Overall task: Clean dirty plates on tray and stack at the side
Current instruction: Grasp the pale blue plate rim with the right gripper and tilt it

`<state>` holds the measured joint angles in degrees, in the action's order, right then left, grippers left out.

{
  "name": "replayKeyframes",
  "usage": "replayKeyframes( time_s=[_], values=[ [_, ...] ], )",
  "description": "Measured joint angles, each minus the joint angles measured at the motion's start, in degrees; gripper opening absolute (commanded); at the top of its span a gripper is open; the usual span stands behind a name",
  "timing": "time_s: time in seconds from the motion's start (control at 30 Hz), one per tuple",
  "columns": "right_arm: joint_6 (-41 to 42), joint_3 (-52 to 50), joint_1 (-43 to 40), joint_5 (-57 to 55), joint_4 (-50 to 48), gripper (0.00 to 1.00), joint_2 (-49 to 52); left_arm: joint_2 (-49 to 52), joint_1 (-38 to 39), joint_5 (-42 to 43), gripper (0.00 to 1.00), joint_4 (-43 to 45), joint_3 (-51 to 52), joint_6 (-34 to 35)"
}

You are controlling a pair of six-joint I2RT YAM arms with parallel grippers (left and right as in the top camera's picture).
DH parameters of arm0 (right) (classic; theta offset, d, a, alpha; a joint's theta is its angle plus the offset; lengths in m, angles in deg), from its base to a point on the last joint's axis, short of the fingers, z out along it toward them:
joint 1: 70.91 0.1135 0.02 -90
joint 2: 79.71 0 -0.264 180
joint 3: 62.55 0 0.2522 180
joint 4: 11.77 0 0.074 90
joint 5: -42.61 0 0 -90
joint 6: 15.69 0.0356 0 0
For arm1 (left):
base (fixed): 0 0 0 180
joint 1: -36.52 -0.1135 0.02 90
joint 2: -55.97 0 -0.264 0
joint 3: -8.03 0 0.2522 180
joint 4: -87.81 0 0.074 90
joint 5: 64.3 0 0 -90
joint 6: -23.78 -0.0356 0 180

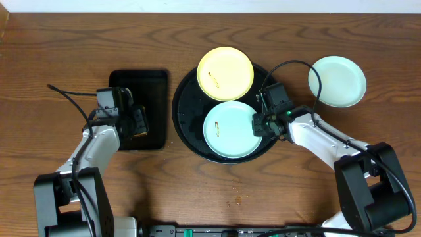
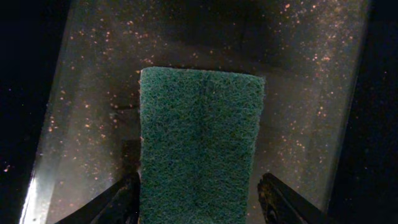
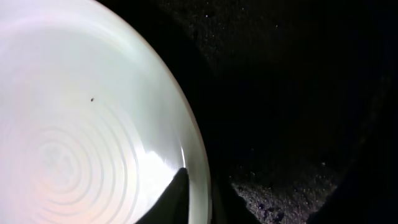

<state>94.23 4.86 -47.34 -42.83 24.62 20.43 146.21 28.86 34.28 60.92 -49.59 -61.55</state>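
Mint plate (image 1: 229,130) lies nearest on the tray (image 1: 179,112), a small brown smear on it. The right gripper (image 1: 258,124) sits at its right rim, one finger (image 3: 176,196) over the edge; whether it grips cannot be told. Left gripper (image 2: 199,183) hangs spread astride a green sponge (image 2: 200,143) on the small tray (image 1: 150,82). Farther back, a smeared yellow plate (image 1: 225,74) overlaps the tray's far rim. A second mint plate (image 1: 337,81) rests on the table (image 1: 59,52), right of the tray.

Left tool (image 2: 202,199) gapes (quite wide); right tool (image 1: 260,124) reaches inward.
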Motion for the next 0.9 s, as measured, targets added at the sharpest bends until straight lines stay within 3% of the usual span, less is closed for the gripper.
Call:
replayKeyframes(
  time_s=[0.07,0.17,0.37,0.9],
  values=[
    [0.0,-0.1,0.0,0.0,0.0,0.1,0.0,0.0,0.0,0.0,0.61,0.0,0.0,0.0],
    [-0.1,-1.0,0.0,-0.2,-1.0,0.01,0.0,0.0,0.0,0.0,0.61,0.0,0.0,0.0],
    [0.2,-1.2,-0.1,0.0,-2.0,0.01,-0.1,0.0,0.0,0.0,0.65,0.0,0.0,0.0],
    [0.2,-1.3,-0.1,0.1,-2.4,0.01,-0.1,3.1,0.0,0.0,0.64,3.3,0.4,0.0]
  ],
)
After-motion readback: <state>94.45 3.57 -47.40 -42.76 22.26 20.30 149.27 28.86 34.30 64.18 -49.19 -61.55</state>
